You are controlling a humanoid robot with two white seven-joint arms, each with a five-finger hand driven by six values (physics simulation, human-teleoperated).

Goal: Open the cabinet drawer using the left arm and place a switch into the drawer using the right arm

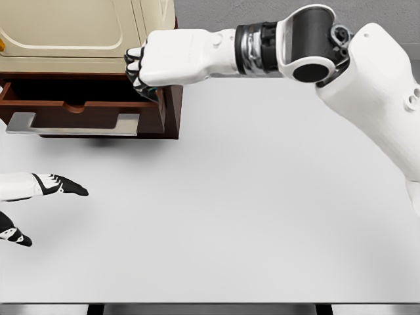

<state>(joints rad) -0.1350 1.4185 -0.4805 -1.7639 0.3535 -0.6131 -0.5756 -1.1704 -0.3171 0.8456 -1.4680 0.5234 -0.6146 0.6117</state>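
Evidently the dark-brown wooden cabinet drawer [92, 108] is pulled open so the right robot hand [149, 65], fingers curled over a barely visible switch, can hover above it, while the left robot hand [56, 186] rests open on the white table [262, 210].

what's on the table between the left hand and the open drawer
Nothing: in the head view, only bare white table lies between the left hand and the open drawer's silver handle.

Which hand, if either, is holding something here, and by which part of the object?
The left hand holds nothing, fingers spread above the table. The right hand, over the open drawer, has curled fingers; what they hold, and where, cannot be told.
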